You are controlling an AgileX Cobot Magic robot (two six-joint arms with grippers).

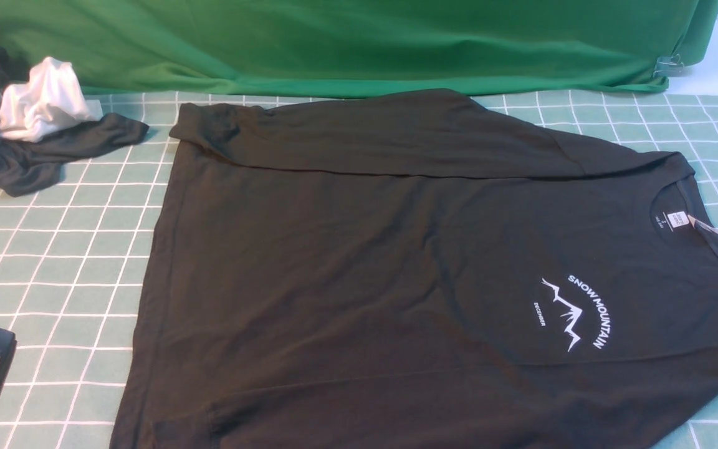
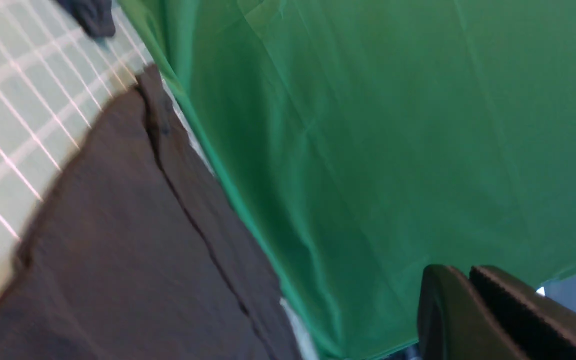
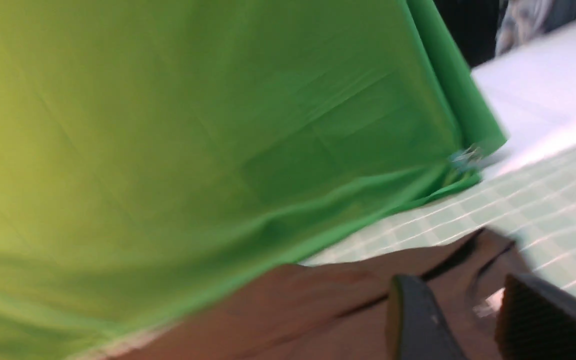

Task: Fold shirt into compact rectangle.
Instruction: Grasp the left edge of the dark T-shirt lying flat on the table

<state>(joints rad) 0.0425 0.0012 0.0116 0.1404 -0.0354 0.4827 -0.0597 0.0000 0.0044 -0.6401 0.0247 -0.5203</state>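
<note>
Shirt point(image 1: 359, 280) lies spread on the checked table point(image 1: 53, 280); dark garment point(image 1: 22, 159) with white cloth point(image 1: 41, 100) to its left, green curtain point(image 1: 334, 43) behind. Left gripper point(image 2: 468, 276) clenched, right gripper point(image 3: 458, 300) parted, empty.

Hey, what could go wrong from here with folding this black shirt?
The shirt has an uneven far flap, so the rectangle may end crooked. The green backdrop hangs right at that flap; a grab there could snag it. The dark garment near the far-left corner might get dragged.
</note>
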